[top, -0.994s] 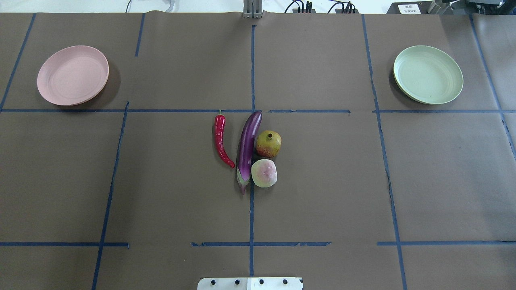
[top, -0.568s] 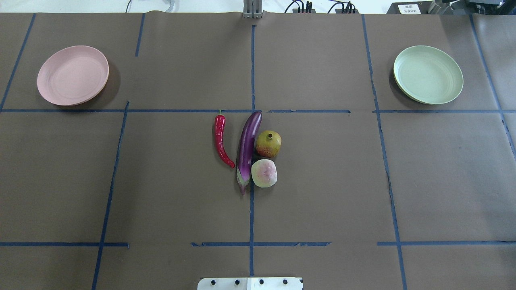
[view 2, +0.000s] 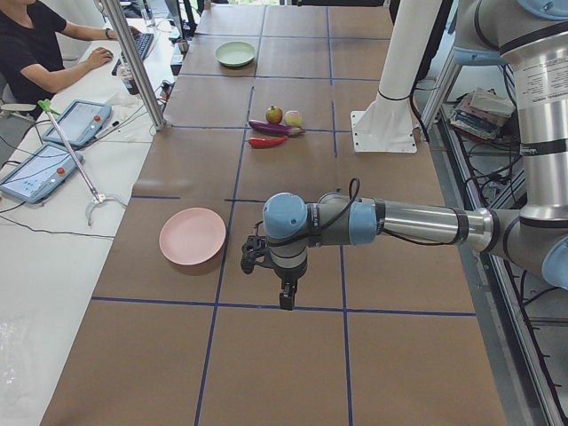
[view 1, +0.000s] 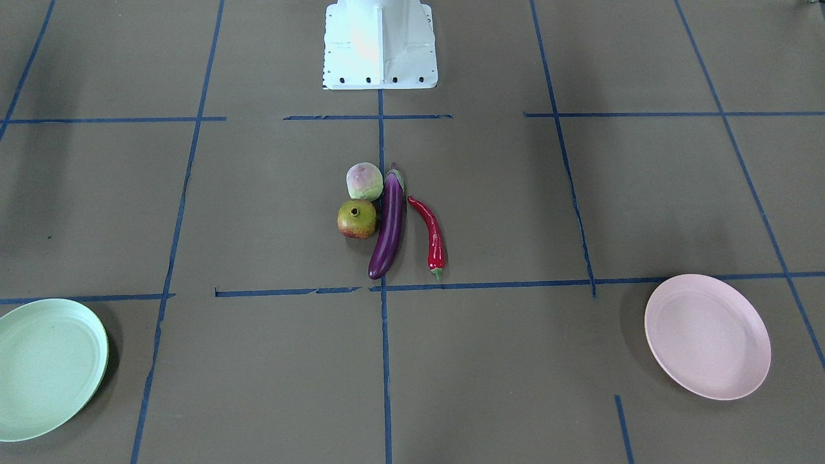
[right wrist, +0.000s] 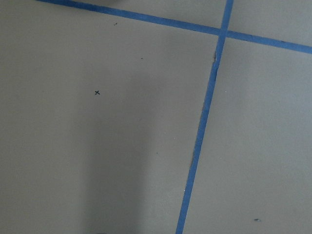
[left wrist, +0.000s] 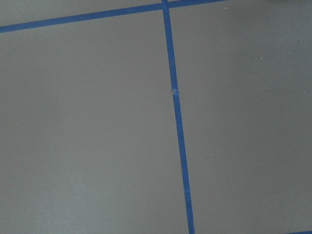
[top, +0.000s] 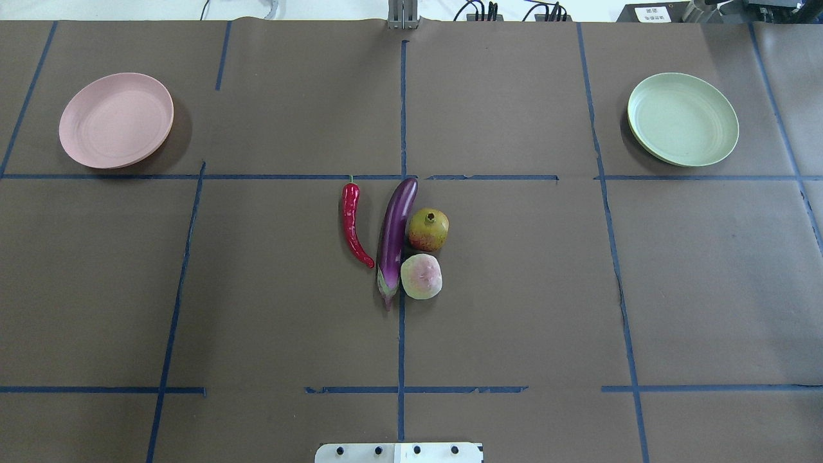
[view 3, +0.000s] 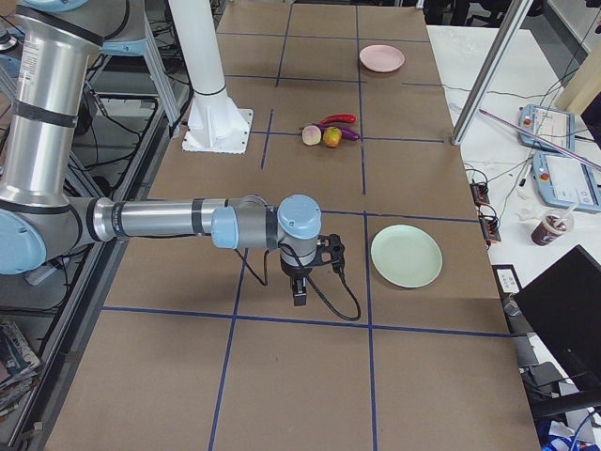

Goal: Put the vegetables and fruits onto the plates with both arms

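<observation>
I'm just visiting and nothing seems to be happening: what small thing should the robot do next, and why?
Probably swing the left gripper from near the pink plate in over the chili pepper. That plate and the green plate are empty, and the chili lies mid-table on that arm's side of the eggplant.

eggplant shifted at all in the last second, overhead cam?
No. The eggplant keeps its rounded tip just below the blue tape crossing, at the same slant as before.
</observation>
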Robot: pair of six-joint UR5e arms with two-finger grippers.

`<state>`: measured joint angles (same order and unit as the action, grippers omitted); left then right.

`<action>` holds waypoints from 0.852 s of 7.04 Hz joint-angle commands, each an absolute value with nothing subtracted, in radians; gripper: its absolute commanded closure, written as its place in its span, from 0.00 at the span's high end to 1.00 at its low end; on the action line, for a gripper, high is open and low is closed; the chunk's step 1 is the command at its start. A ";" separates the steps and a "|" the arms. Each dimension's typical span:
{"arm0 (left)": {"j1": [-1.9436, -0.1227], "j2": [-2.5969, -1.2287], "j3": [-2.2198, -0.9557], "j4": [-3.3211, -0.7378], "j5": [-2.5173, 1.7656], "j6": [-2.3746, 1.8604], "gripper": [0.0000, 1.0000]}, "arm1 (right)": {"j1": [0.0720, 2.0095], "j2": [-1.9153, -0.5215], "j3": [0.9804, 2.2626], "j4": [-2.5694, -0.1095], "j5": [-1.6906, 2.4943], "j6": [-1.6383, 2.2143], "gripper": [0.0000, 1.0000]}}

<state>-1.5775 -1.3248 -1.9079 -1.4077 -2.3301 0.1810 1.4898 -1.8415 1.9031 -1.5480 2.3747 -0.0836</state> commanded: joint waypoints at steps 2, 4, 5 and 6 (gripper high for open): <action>-1.577 -1.325 -1.908 -1.408 -2.330 0.181 1.00 | 1.419 -1.827 1.925 -1.471 2.399 0.057 1.00; -1.578 -1.324 -1.908 -1.408 -2.330 0.181 1.00 | 1.228 -1.772 1.977 -1.311 2.390 0.501 1.00; -1.578 -1.322 -1.910 -1.408 -2.330 0.181 1.00 | 1.145 -1.697 1.976 -1.280 2.382 0.681 1.00; -1.578 -1.322 -1.910 -1.408 -2.330 0.181 1.00 | 1.043 -1.612 1.977 -1.279 2.344 0.845 1.00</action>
<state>-1.5782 -1.3229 -1.9093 -1.4082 -2.3301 0.1810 1.1585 -1.7015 1.9734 -1.3020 2.3751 0.6369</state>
